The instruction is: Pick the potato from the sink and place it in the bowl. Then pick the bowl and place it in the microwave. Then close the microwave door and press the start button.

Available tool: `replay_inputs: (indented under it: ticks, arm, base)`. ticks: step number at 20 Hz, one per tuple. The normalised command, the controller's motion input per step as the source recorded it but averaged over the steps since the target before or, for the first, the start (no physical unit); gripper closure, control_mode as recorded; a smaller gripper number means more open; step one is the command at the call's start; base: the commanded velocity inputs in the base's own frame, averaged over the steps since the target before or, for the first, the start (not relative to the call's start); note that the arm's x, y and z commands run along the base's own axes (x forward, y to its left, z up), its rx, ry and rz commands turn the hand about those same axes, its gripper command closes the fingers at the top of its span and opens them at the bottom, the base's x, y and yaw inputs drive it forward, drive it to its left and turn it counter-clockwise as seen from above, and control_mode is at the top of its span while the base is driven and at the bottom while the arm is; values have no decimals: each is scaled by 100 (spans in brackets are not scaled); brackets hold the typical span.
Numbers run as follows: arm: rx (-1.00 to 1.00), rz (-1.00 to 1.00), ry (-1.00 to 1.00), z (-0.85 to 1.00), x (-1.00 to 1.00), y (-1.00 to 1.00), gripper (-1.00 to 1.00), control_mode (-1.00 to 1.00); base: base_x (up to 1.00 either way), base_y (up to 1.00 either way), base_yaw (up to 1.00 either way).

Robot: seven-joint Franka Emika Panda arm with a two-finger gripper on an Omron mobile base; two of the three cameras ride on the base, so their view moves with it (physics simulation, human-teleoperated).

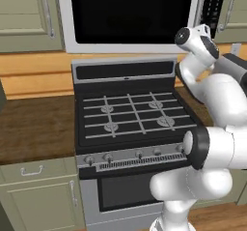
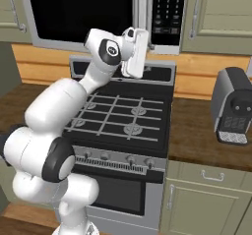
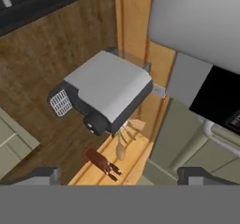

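Observation:
The microwave (image 1: 130,44) hangs above the stove, and its door (image 1: 130,12) with the black window is slightly open. The long silver bar handle (image 2: 142,8) stands beside the black keypad panel (image 2: 167,13). My hand (image 2: 135,52) is raised in front of the microwave's lower right corner, just below the keypad. In the hand view my gripper (image 3: 123,174) is open, its fingertips (image 3: 44,174) wide apart with nothing between them. A corner of the keypad panel (image 3: 220,101) shows at the right there. The potato, the sink and the bowl are out of view.
A gas stove (image 1: 135,114) with an oven sits below the microwave. A grey coffee machine (image 2: 234,106) stands on the wooden counter (image 2: 197,131) to the right, under my hand (image 3: 103,92). A small brown object (image 3: 101,162) lies by the wall. Green cabinets (image 1: 29,12) flank the microwave.

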Motion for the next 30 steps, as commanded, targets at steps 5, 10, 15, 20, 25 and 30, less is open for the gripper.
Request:
replay_inputs:
  ticks: [5, 10, 15, 20, 25, 30]
  arm:
    - [-13, -4, 0, -12, 100, 24, -100, -100]
    - [-16, -5, 0, -7, 82, 32, -100, -100]
    - [1, 0, -1, 35, -37, 32, -100, -100]
    - [22, 4, -2, 83, -100, 14, -100, -100]
    - [53, 21, -1, 46, -94, -26, -100, -100]
    - [40, 52, -19, 1, -18, -10, -100, -100]
  base:
    - [0, 0, 0]
    - [0, 0, 0]
    - [0, 0, 0]
    - [0, 0, 0]
    - [0, 0, 0]
    - [0, 0, 0]
